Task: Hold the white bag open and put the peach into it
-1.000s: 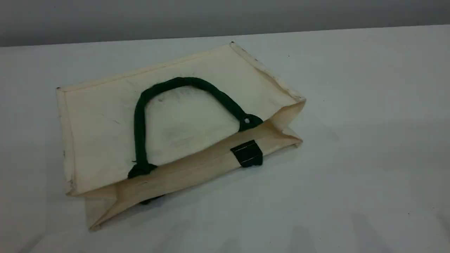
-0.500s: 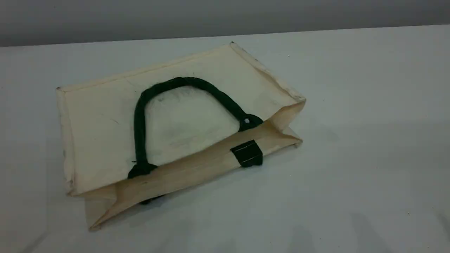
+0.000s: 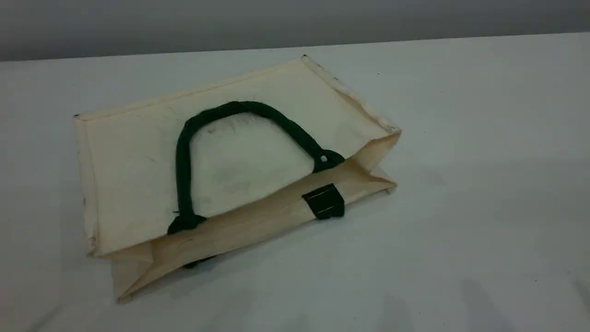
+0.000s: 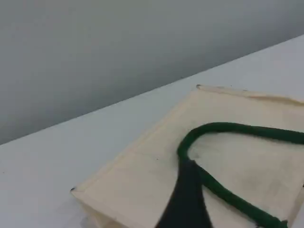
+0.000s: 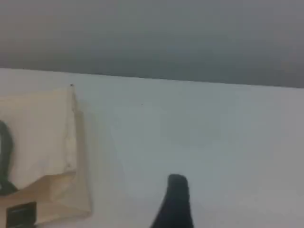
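You have the white bag, a large cream-white flat fabric tote, lying on its side on the pale table, left of centre. Its long axis runs from near left to far right. The closed bottom is the far edge. The mouth is the near edge, pressed almost flat, with the gussets folded in at both ends and a dark green fabric tab over the lip towards the right end. The dark green rope handle lies in an arch on the upper panel. Neither gripper shows in the scene view, so both are clear of the bag. Your left gripper looks straight onto that upper panel, and its one visible dark fingertip lines up with the handle. Your right gripper faces bare table, with the bag's right end off to its left. Both are shut with nothing in them. I judge the left arm better placed for the bag, and the lip it must lift lies just nearer than the handle's two ends. The small round pink peach shows in no view, so I cannot tell you where it lies.
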{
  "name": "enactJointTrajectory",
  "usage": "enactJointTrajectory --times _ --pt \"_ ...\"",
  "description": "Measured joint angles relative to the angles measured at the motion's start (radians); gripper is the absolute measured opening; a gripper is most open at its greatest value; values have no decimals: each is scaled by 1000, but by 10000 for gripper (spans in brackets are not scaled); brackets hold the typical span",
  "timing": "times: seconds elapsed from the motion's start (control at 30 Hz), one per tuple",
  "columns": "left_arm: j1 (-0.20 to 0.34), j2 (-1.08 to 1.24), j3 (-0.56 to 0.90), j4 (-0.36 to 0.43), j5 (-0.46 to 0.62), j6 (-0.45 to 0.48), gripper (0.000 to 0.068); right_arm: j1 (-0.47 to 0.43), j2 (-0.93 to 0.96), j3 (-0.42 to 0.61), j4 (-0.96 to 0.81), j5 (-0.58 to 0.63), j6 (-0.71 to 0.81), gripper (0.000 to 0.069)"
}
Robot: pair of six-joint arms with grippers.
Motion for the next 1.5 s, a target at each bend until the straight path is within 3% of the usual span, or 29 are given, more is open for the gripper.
enactJointTrajectory --times 0.33,0.63,0.9,1.2,1.5 --pt "0 0 0 0 -1 -1 550 -7 -24 0 -14 4 -2 579" --pt "0 0 0 0 -1 -1 550 -143 -225 0 -329 172 0 579" --pt "0 0 0 0 -1 -1 550 -270 -398 0 -593 185 0 579" --pt "0 0 0 0 -1 -1 550 -291 -556 0 -609 230 0 579" --pt "0 0 0 0 -1 -1 550 -291 -559 0 -598 244 0 579"
